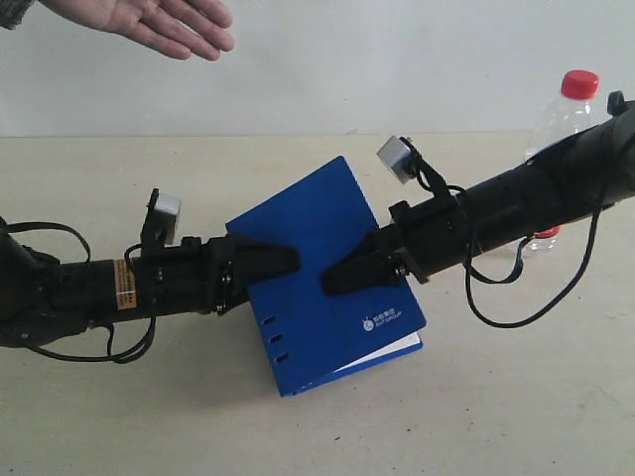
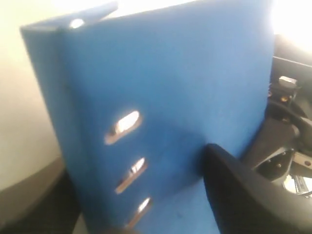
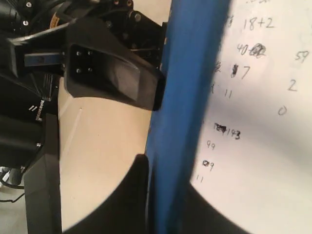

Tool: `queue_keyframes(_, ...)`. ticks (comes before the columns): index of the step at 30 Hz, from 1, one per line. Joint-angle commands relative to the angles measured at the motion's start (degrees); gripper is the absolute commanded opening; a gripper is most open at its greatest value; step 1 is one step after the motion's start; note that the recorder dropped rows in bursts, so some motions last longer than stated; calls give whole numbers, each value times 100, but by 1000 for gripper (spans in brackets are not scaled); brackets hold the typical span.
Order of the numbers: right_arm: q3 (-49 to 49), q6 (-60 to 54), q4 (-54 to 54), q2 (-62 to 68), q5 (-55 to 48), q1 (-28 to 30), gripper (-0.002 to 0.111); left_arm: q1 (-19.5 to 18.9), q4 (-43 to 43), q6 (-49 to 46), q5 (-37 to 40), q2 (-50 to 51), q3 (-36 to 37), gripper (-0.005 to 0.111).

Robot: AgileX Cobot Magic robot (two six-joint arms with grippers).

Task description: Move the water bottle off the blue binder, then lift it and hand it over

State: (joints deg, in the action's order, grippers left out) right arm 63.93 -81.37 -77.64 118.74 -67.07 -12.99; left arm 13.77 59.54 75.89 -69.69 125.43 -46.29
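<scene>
Left pincer point(image 1: 283, 263): part open around binder's spine side. Right pincer point(image 1: 332, 278): clamping flat bright-blue ring binder point(image 1: 317, 213), holding it tilted above worktop point(image 1: 496, 397). Next, probably raising toward outstretched open palm point(image 1: 159, 25).

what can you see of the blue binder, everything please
The blue binder is bright blue and stiff-looking, with three slots along its spine, a small white logo near one corner and white pages at the edge; the right wrist view shows handwritten numbers on a page. It is tilted, gripped at one edge by the right claw, with the left claw part open around the opposite edge. Whether its lower corner touches the table is unclear.
</scene>
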Motion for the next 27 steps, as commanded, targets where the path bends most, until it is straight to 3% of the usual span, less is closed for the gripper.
queue_keyframes(1,14,-129,39,-104,-289,-85,0,176,0,57,-28,-1,-229,62)
queue_keyframes(6,14,-24,227,-104,-289,-85,0,614,244,57,-28,-1,-476,61)
queue_keyframes(8,14,161,400,-104,-289,-85,0,780,192,57,-28,-1,-546,55)
queue_keyframes(13,14,637,766,-104,-71,-85,0,940,27,57,-28,-1,-575,4)
queue_keyframes(16,14,801,770,-104,-17,-85,2,866,27,55,-28,-1,-575,4)
queue_keyframes(23,14,810,937,-104,-17,-85,45,387,166,55,-28,-11,-575,4)
queue_keyframes(27,14,1361,1878,-212,-17,-73,52,1,559,55,-28,-128,-575,4)
